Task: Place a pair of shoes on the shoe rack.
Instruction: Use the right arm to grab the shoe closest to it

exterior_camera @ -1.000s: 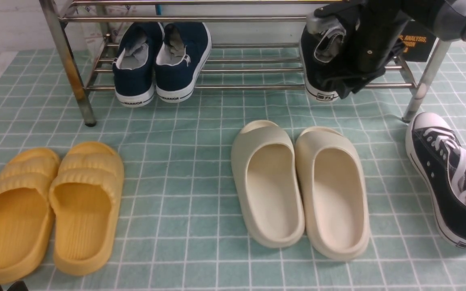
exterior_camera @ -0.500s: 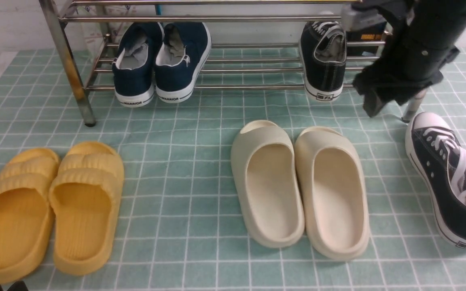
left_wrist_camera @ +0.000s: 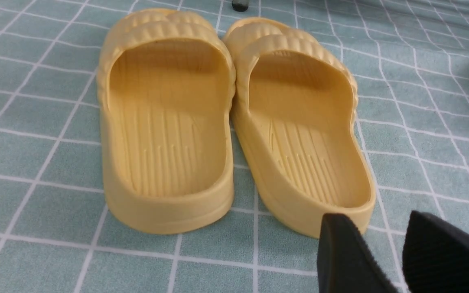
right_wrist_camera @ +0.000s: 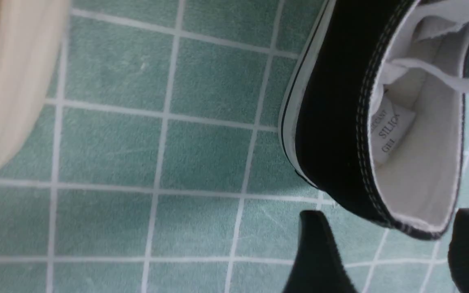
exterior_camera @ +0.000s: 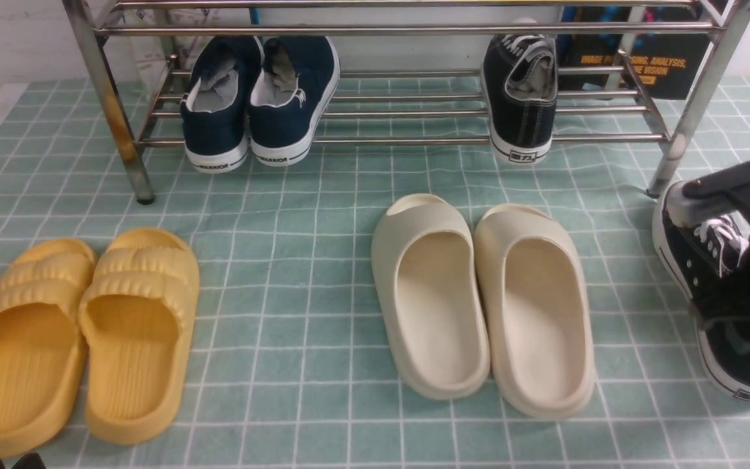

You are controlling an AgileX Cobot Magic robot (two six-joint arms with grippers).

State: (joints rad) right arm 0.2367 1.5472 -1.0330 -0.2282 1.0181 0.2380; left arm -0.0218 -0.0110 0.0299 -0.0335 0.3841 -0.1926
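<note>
One black canvas sneaker (exterior_camera: 521, 98) stands on the lower tier of the chrome shoe rack (exterior_camera: 414, 139), heel toward me. The other black sneaker (exterior_camera: 743, 361) lies on the mat at the far right, toe toward the rack's right leg. My right gripper (exterior_camera: 749, 306) hangs over its middle and hides part of its laces. In the right wrist view this gripper (right_wrist_camera: 385, 217) is open and empty, its jaws either side of the sneaker's heel (right_wrist_camera: 332, 122), not touching it. My left gripper (left_wrist_camera: 375, 217) is open and empty, low in front of the yellow slippers.
Navy WARRIOR sneakers (exterior_camera: 261, 98) sit on the rack's left part. Cream slippers (exterior_camera: 479, 299) lie mid-mat, close left of the floor sneaker, and show in the right wrist view (right_wrist_camera: 10, 81). Yellow slippers (exterior_camera: 82, 332) lie front left, also in the left wrist view (left_wrist_camera: 234, 122).
My right gripper let go of the sneaker on the rack, swung right and down, and now hangs over the second sneaker on the mat. The left arm has not moved.
</note>
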